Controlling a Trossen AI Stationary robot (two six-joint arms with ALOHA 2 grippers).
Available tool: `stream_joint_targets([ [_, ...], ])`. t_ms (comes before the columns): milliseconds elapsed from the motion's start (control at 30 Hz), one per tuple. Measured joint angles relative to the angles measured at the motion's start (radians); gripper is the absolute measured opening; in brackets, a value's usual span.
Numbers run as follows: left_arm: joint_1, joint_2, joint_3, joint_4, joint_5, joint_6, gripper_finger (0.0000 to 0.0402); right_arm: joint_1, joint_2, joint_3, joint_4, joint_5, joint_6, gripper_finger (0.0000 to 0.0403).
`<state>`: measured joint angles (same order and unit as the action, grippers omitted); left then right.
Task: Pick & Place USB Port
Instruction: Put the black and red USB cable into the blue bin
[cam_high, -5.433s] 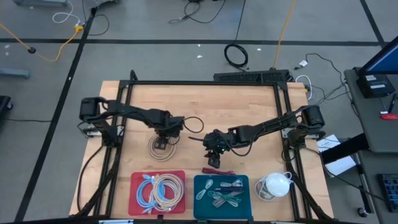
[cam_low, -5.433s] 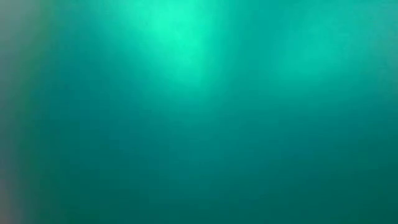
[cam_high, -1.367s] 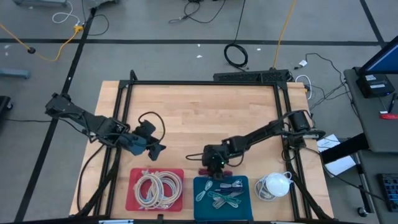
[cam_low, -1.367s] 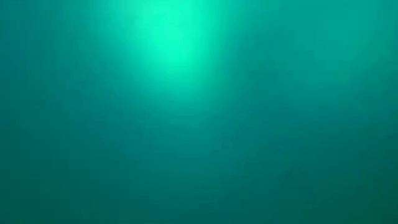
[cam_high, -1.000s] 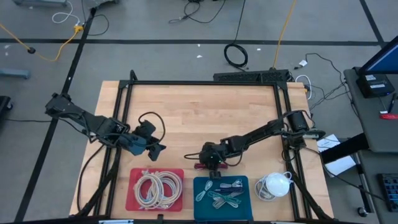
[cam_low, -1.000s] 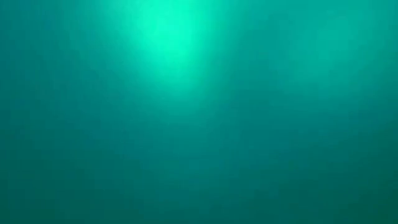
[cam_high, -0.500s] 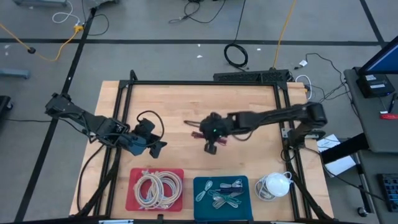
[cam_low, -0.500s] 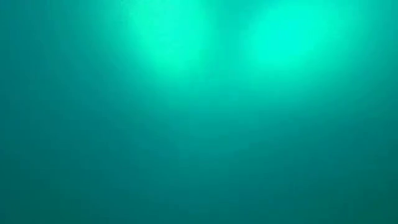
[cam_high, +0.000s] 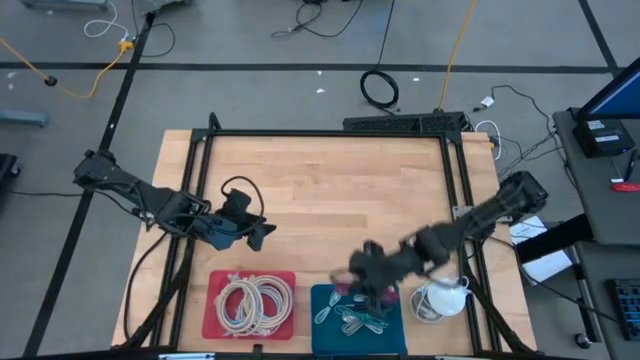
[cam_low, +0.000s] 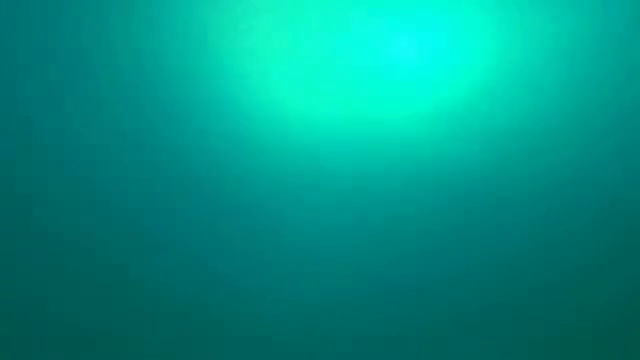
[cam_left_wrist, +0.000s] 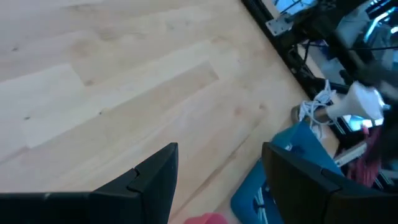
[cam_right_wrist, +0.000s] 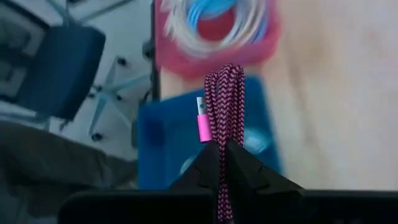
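Item: pink cable (cam_right_wrist: 224, 99), braided, folded into a short bundle with a pink plug end on one side. Held: my right gripper (cam_right_wrist: 222, 144) is clenched on it low down, so the bundle stands out past my fingertips, its long axis in line with my fingers. Position: in the high view my right gripper (cam_high: 372, 278) hangs at the table's near edge, over the far rim of the blue tray (cam_high: 322, 296), right of the red tray (cam_high: 213, 290). Key relation: in the right wrist view the tray's blue floor lies behind the middle of the bundle, with the red tray beyond the bundle's tip; I judge that only a short lowering and a release remain. The blue tray already holds pale cables, and I cannot tell how much bare floor is left under the bundle. The red tray holds coiled white cable (cam_high: 256, 303) and is not my target, as I judge it. A white lamp-like thing (cam_high: 441, 297) sits just beside the blue tray toward the near right corner, close to my forearm. Other arm: left gripper (cam_high: 252, 230) waits near the left edge, well apart, fingers spread and empty. Nearer arm to the tray: mine, the right.
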<state>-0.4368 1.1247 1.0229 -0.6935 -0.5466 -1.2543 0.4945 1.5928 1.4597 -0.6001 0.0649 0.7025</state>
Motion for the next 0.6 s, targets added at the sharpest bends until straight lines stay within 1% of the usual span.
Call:
stream_joint_targets([
  [100,0.001,0.032,0.0,0.04,-0.007,-0.009,0.0237,0.088,0.052,-0.001,0.006,0.044,0.051,0.0],
  [267,-0.017,0.116,0.0,0.191,-0.003,0.003,0.0237,0.186,0.155,-0.001,0.116,0.095,0.096,0.0],
  [500,-0.038,0.24,0.0,0.409,0.019,0.003,0.0237,0.221,0.304,-0.001,0.271,0.093,0.109,0.0],
  [600,-0.05,0.273,0.0,0.476,0.022,0.004,0.0237,0.221,0.339,0.0,0.266,0.096,0.089,0.0],
])
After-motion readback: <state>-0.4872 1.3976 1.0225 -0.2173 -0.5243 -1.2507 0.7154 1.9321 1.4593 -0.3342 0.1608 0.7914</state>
